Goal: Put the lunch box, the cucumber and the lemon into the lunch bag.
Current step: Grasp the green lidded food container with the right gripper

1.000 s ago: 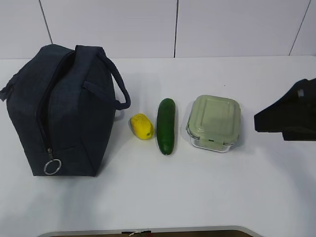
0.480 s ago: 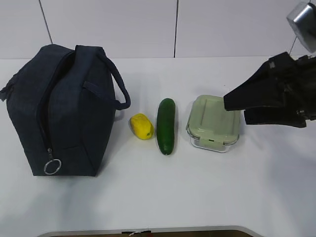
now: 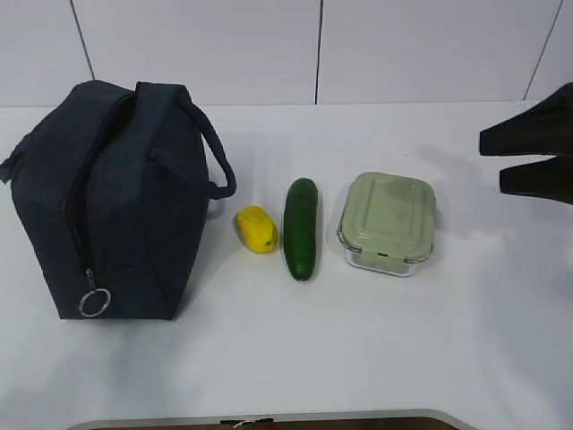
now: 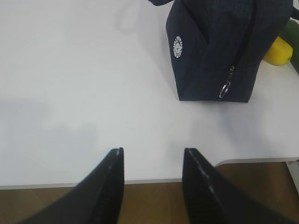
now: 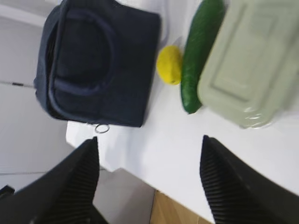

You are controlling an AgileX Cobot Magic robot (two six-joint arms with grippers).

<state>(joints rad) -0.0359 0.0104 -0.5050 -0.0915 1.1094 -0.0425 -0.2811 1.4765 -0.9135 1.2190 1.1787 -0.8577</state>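
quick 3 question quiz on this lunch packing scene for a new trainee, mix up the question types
1. True or false: the lemon lies between the lunch bag and the cucumber.
2. Which item is nearest the right gripper in the exterior view? A) lemon B) cucumber C) lunch box
3. Fill in: the silver ring pull hangs at the ____ end of the bag's zipper.

Key:
1. True. The lemon sits just left of the cucumber, right of the bag.
2. C. The lunch box is the rightmost item; the gripper is open above the table, holding nothing.
3. Lower, near the table.
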